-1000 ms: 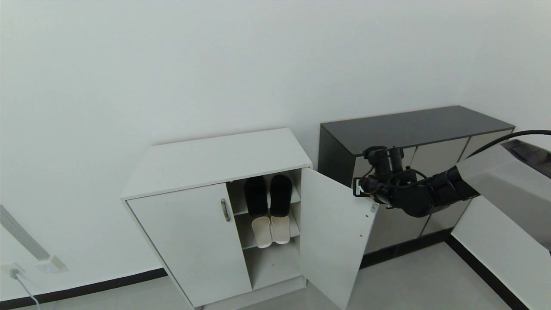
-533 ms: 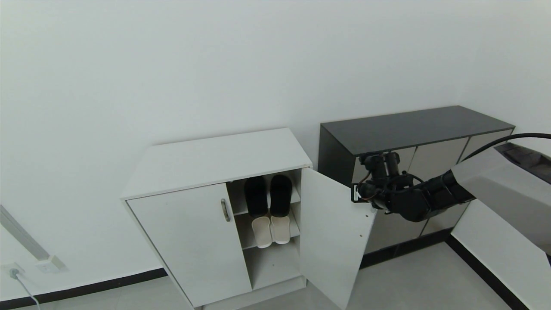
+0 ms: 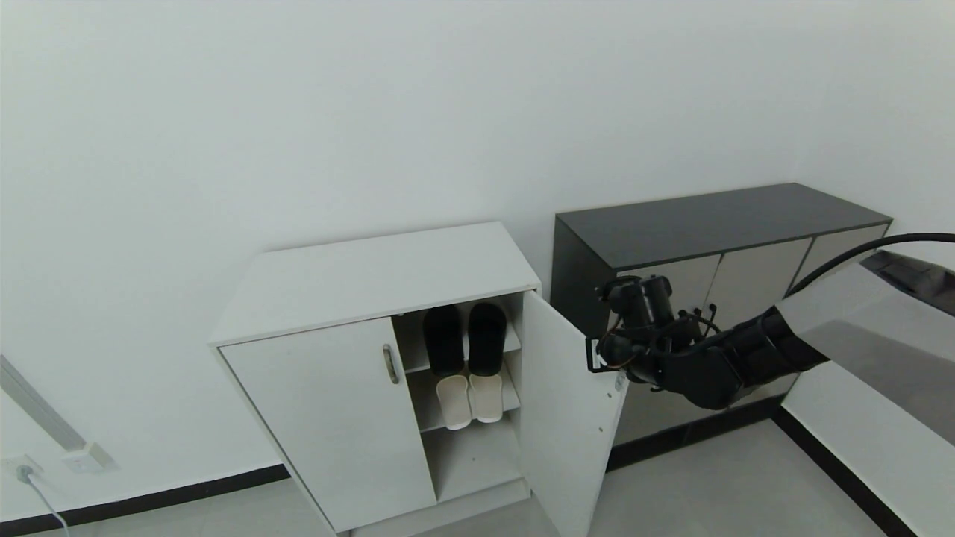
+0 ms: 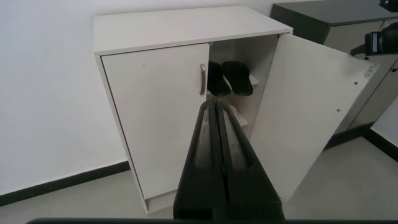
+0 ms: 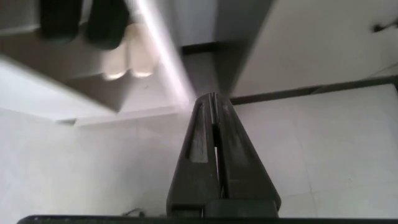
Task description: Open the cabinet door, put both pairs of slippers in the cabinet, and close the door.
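The white cabinet (image 3: 373, 276) has its left door shut and its right door (image 3: 567, 403) standing partly open. Inside, a black pair of slippers (image 3: 464, 339) rests on the upper shelf and a white pair (image 3: 470, 399) on the shelf below. My right gripper (image 3: 597, 354) is shut and presses against the outer face of the open door near its free top corner. From the right wrist the shut gripper (image 5: 214, 102) points past the door's edge toward the white slippers (image 5: 127, 59). My left gripper (image 4: 216, 106) is shut on nothing, held in front of the cabinet, facing the black slippers (image 4: 230, 78).
A dark sideboard (image 3: 716, 216) stands against the wall right of the cabinet, just behind the right arm. The left door carries a metal handle (image 3: 390, 363). A wall socket with a cable (image 3: 22, 471) sits low at the far left. Bare floor lies before the cabinet.
My right arm has moved left, and the open door has swung with it toward the cabinet, narrowing the opening. The slippers have not moved.
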Tool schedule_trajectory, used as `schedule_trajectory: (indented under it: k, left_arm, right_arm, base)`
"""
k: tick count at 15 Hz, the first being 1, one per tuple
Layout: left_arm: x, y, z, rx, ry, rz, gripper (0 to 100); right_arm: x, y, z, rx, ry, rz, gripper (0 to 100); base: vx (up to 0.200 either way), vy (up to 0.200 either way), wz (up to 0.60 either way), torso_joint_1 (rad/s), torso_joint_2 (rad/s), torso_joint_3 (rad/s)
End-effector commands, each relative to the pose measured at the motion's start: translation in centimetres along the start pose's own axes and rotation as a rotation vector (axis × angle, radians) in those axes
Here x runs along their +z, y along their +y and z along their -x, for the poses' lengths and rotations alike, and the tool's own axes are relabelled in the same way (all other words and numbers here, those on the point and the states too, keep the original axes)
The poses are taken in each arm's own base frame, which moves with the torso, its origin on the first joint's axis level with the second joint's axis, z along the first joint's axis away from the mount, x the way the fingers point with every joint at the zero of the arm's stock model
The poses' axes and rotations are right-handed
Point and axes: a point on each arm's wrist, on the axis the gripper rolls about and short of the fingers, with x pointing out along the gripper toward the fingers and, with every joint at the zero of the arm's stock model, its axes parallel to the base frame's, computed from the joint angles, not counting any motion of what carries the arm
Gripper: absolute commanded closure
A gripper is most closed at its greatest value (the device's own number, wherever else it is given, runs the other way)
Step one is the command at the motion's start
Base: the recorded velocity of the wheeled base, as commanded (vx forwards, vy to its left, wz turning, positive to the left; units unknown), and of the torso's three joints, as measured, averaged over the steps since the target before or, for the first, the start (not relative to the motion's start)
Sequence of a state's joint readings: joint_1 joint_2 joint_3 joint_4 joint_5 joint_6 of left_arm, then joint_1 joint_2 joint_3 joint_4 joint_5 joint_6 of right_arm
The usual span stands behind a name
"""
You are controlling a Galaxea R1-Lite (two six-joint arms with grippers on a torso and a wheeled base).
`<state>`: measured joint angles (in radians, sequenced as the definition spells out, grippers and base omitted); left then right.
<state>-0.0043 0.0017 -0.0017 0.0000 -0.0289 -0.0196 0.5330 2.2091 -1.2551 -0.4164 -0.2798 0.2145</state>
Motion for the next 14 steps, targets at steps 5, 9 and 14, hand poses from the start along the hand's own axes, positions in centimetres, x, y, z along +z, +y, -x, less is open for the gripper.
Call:
schedule_trajectory:
  k: [5,9,14]
  left_arm:
    - [0.0,0.0,0.0,0.001,0.000,0.000,100]
    - [0.0,0.0,0.0,0.001,0.000,0.000,100]
    - [0.0,0.0,0.0,0.001,0.000,0.000,100]
  right_arm:
    - [0.5,4.7,4.8,0.131,-0.038,0.004,100]
    - [0.8,4.3,5.9,0.133,-0.048,0.036,100]
    - [0.3,4.5,6.3,0.140,-0.039,0.048,100]
  base:
    - [0.000,0.000,0.00,0.000,0.00,0.000]
    - [0.000,0.000,0.00,0.000,0.00,0.000]
    - [0.000,0.000,0.12,0.001,0.00,0.000]
